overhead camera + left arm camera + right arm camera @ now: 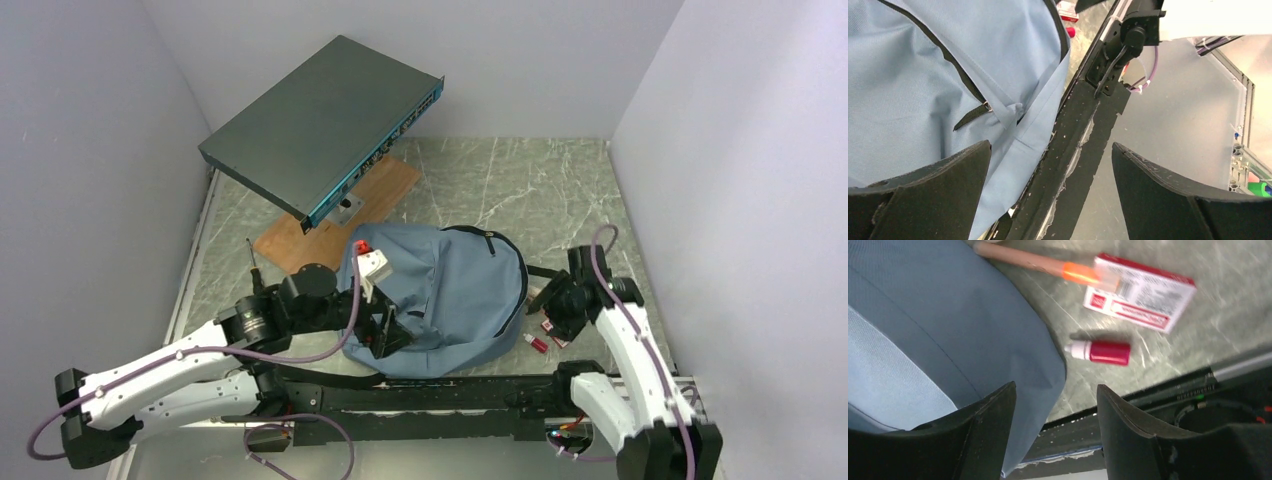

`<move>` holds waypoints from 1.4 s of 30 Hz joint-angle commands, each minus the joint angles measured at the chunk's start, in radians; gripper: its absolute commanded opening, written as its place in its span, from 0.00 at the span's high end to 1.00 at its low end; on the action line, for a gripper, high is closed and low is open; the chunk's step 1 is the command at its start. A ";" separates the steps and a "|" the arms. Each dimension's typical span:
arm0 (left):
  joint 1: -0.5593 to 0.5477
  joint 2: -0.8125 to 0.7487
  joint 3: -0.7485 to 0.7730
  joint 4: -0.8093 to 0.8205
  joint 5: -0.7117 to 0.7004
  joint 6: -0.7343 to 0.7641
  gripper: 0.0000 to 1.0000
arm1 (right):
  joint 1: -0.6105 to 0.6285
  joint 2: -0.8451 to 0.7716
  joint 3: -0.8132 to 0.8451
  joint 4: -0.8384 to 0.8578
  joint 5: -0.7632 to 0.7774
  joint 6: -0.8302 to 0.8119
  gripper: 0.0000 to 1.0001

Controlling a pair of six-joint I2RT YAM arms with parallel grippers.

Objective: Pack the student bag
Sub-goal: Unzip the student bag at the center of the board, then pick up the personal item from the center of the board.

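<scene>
Near the front edge of the green marbled table [560, 190], the blue-grey backpack [455, 290] lay flat between the two arms. The left gripper [385, 335] hung over the bag's near left corner with its jaws spread wide and nothing between them. Its wrist view showed one finger above the fabric, beside a black zipper [963, 75], and the other out past the black rail [1073, 140]. The right gripper [555, 300] was at the bag's right edge, its jaws also apart and empty. Just beyond its fingers, a small red bottle [1103, 351] with a white cap, a red-and-white carton [1140, 292] and an orange-capped pen [1048, 265] lay on the table beside the bag. Farther back, a dark grey metal box [320, 125] sat tilted over a wooden board [385, 190].
</scene>
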 commanded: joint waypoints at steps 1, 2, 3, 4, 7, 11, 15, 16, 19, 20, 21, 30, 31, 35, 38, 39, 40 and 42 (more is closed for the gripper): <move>-0.004 -0.054 0.052 -0.036 0.021 0.037 0.05 | -0.003 -0.180 -0.011 -0.137 0.113 0.303 0.38; -0.004 -0.065 0.055 -0.041 0.011 0.034 0.05 | -0.004 -0.188 -0.014 -0.190 0.157 0.372 0.38; -0.004 -0.079 0.056 -0.048 0.000 0.031 0.06 | -0.004 -0.188 -0.021 -0.242 0.188 0.447 0.38; -0.004 -0.095 0.055 -0.047 -0.007 0.029 0.06 | -0.005 -0.181 -0.029 -0.279 0.199 0.502 0.39; -0.004 -0.127 0.065 -0.052 -0.020 0.028 0.05 | -0.004 -0.148 -0.050 -0.307 0.180 0.621 0.39; -0.004 -0.127 0.102 -0.086 -0.033 0.036 0.05 | -0.004 -0.118 -0.057 -0.300 0.178 0.717 0.39; -0.004 -0.125 0.121 -0.092 -0.042 0.039 0.05 | -0.004 -0.102 -0.104 -0.252 0.138 0.778 0.40; -0.004 -0.126 0.123 -0.090 -0.043 0.038 0.04 | -0.004 -0.095 -0.119 -0.236 0.126 0.790 0.40; -0.004 -0.116 0.134 -0.091 -0.049 0.036 0.05 | -0.004 -0.081 -0.151 -0.188 0.112 0.829 0.42; -0.004 -0.111 0.139 -0.092 -0.049 0.038 0.05 | -0.005 -0.077 -0.159 -0.171 0.113 0.837 0.42; -0.004 -0.104 0.145 -0.093 -0.049 0.041 0.04 | -0.004 -0.073 -0.169 -0.153 0.112 0.846 0.42; -0.004 -0.055 0.189 -0.112 -0.064 0.066 0.04 | -0.004 -0.044 -0.285 0.014 0.090 0.922 0.45; -0.004 -0.051 0.191 -0.112 -0.065 0.068 0.04 | -0.004 -0.045 -0.292 0.021 0.091 0.929 0.46; -0.004 -0.031 0.198 -0.112 -0.073 0.070 0.04 | -0.005 -0.060 -0.300 0.011 0.133 0.946 0.52; -0.004 -0.016 0.197 -0.105 -0.080 0.066 0.04 | -0.004 -0.082 -0.313 0.022 0.151 0.948 0.67; -0.004 -0.012 0.197 -0.103 -0.084 0.064 0.04 | -0.004 -0.092 -0.317 0.025 0.155 0.944 0.73; -0.004 -0.007 0.198 -0.098 -0.089 0.058 0.04 | -0.004 -0.103 -0.317 0.023 0.160 0.931 0.77; -0.001 0.000 0.194 -0.090 -0.109 0.033 0.03 | -0.004 -0.133 -0.303 0.002 0.183 0.899 0.84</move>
